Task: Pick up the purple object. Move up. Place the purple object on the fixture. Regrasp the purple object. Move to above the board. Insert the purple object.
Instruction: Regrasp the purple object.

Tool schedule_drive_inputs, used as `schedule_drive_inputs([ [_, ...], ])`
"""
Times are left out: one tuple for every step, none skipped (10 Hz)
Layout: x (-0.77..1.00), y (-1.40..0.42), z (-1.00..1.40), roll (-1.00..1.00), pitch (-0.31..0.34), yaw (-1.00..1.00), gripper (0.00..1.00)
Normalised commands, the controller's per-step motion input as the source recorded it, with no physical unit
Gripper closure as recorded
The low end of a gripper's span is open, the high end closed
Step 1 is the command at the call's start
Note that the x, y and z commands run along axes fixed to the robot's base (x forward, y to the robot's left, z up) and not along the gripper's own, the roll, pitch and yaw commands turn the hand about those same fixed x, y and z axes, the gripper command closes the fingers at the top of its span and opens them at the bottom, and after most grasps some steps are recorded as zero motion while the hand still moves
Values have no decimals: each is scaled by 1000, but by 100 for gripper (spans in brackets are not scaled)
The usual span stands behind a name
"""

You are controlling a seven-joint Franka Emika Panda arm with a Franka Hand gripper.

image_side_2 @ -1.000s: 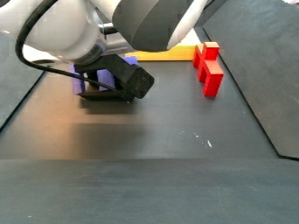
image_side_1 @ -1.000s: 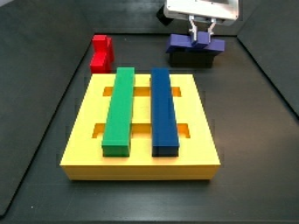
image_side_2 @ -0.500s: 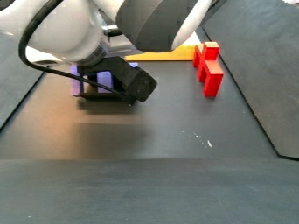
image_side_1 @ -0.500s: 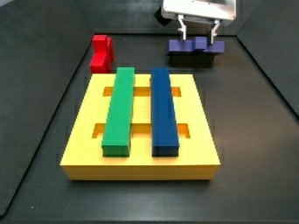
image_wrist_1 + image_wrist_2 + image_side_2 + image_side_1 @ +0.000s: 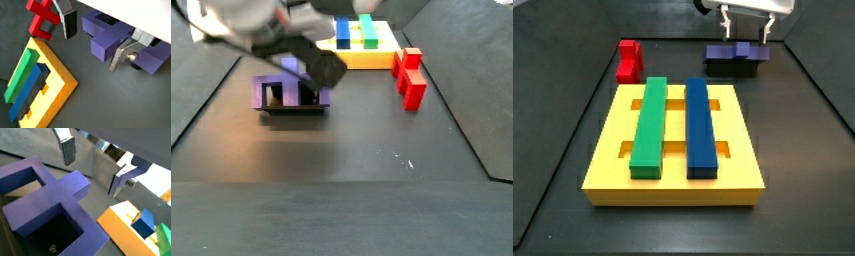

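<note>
The pincer (image 5: 748, 22) hangs spread and empty above the purple object (image 5: 735, 51), its silver fingers (image 5: 67, 19) apart on either side of the piece's raised stub in both wrist views. The purple object (image 5: 286, 88) rests on the black fixture (image 5: 732, 68) at the far end of the table (image 5: 800, 180), beyond the yellow board (image 5: 607, 160) with its green bar (image 5: 648, 126) and blue bar (image 5: 700, 127). A red block (image 5: 628, 59) stands near the board's far corner, well apart from the fixture.
</note>
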Motion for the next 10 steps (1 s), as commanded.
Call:
schedule_drive_inputs([
  [20,-231,137,1000,171,69,0],
  [29,-217,123,1000,194,100,0],
  [83,-191,103,1000,223,149,0],
  [57,-177,129,1000,191,163,0],
  [51,-160,106,1000,200,163,0],
  [74,-126,114,1000,220,157,0],
  [100,-66,91,1000,231,143,0],
  [111,0,57,1000,217,114,0],
  [123,26,37,1000,191,66,0],
  [126,114,100,920,206,23,0],
])
